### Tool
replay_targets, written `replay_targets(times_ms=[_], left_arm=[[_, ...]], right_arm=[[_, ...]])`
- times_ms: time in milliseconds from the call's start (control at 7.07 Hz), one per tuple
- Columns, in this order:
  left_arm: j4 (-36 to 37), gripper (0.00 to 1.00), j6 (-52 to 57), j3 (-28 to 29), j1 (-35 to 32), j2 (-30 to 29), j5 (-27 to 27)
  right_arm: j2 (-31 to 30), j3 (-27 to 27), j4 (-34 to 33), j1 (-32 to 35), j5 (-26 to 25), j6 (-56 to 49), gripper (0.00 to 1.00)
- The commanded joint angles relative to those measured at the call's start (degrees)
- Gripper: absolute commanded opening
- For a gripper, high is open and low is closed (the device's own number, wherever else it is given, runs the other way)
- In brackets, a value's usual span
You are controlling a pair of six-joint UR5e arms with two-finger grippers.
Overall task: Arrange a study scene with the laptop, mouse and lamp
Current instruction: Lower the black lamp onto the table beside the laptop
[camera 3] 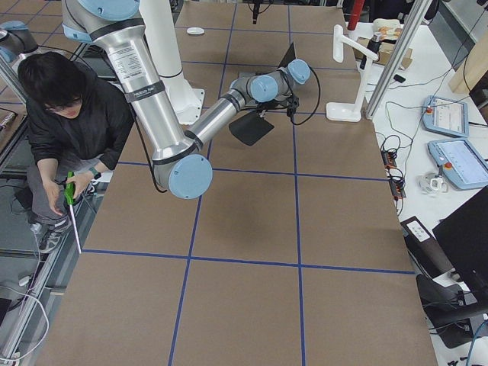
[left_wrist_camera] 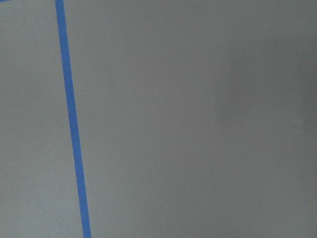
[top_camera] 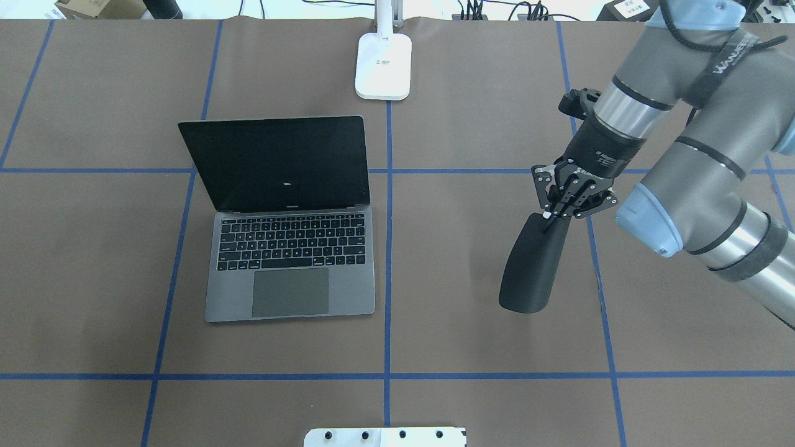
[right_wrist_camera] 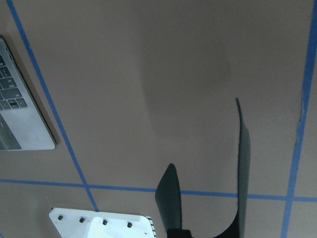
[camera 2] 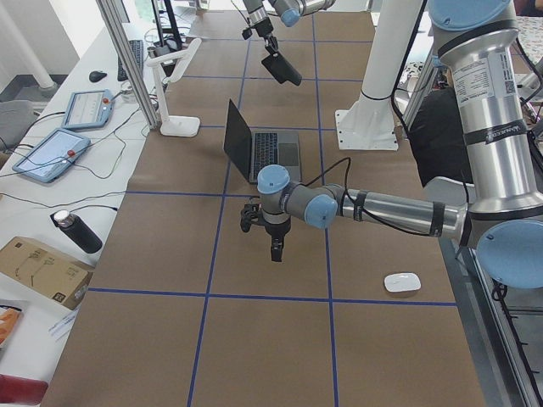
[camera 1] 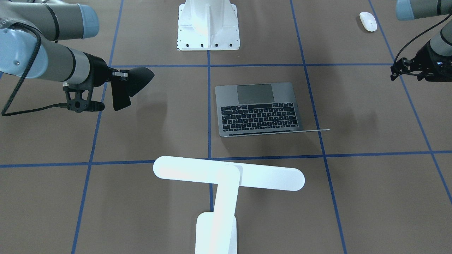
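"What sort of place is this?"

"It looks like a robotics lab. The table (top_camera: 484,347) is covered in brown paper marked with a blue tape grid. A teach pendant (camera 3: 460,163) lies on the side bench among cables, beside an aluminium post (camera 3: 396,61)."

"Is anyone there?"

"An operator (camera 3: 76,122) crouches at the table's edge."

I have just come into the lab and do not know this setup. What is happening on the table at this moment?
The right gripper holds a black mat by one edge above the table, to the right of the open laptop. The left gripper hangs over a bare part of the table, away from every item. The lamp stands at the far edge. The mouse lies untouched near the robot's base, on its left side.
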Motion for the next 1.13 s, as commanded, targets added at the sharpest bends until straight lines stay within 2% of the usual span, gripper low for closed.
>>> replay_targets(times_ms=[0, 283, 566, 990], left_arm=[[-4.8, 1.0, 0.0, 4.0, 0.0, -0.1, 0.0], [-9.4, 1.0, -0.1, 7.9, 0.0, -0.1, 0.0], [-9.4, 1.0, -0.2, 7.9, 0.0, -0.1, 0.0], [-9.4, 1.0, -0.2, 7.9, 0.0, -0.1, 0.0]], right_arm=[[1.6, -6.0, 14.3, -4.5, -4.8, 11.8, 0.0], [3.9, -7.4, 14.4, -7.5, -9.1, 12.2, 0.0], [7.6, -10.1, 14.5, -9.4, -10.9, 13.0, 0.0], [11.6, -18.1, 25.2, -11.2, -13.8, 19.1, 0.0]])
